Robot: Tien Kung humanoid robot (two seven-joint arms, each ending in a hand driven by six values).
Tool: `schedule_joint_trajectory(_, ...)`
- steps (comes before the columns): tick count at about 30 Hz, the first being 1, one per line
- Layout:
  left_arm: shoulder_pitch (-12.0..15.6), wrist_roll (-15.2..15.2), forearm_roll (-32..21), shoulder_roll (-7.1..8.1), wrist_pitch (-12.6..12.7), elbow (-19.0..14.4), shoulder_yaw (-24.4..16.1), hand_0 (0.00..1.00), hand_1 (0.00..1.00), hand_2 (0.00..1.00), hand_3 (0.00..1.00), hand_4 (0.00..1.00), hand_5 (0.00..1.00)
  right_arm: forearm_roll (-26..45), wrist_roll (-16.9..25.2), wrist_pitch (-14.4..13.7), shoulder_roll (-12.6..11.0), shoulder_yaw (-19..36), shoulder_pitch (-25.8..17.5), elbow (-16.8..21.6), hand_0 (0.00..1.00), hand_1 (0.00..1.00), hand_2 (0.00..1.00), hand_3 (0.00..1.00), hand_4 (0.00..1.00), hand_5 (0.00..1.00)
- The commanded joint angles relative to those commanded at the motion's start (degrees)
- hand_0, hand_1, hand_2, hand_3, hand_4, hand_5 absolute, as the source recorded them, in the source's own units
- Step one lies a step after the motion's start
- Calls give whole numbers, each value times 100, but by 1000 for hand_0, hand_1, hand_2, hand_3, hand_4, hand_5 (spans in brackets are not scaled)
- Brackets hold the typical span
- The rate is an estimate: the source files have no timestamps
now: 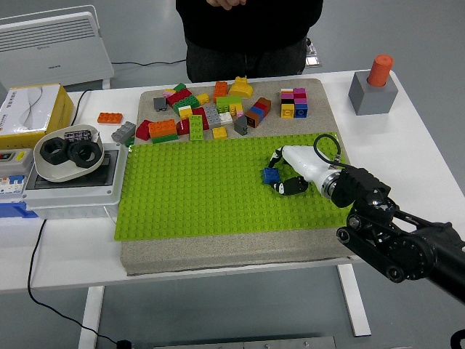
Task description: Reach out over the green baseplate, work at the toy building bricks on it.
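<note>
Baseplate (211, 189) lies mid-table on a mat (218, 251), w/ loose brick pile (207, 109) behind it on the mat's far part. Small brick stack (293, 102) sits right of the pile. Right hand (285, 171) is over the baseplate's right part, a brick (271, 176) at its fingertips. Left of the mat: box w/ bowl (67, 154) on top. Far right corner: block w/ cylinder (373, 87). Person (251, 33) stands behind the table.

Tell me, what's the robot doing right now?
Right hand gripping blue brick over green baseplate. Left hand out of view. Nothing blocking; loose bricks sit behind the plate.
</note>
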Motion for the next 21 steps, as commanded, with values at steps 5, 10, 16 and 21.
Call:
schedule_joint_trajectory(5,4,-5,-18,3,2,0,20,791,717,720,807,724,842,3,26,-44,24,-27,30,-54,768,698,728,507,626,208)
schedule_joint_trajectory(10,3,-6,-27,7,2,0,32,791,717,720,807,726,842,4,34,-55,52,-58,63,-121,770,698,728,512,629,211)
schedule_joint_trajectory(16,3,-5,-33,15,-1,0,47,791,717,720,807,726,842,-13,50,-82,91,-53,102,-231,769,698,727,526,631,212)
schedule_joint_trajectory(21,3,-7,-33,17,-1,0,50,791,717,720,807,727,843,-39,54,-93,102,-53,121,-284,768,698,728,556,635,217)
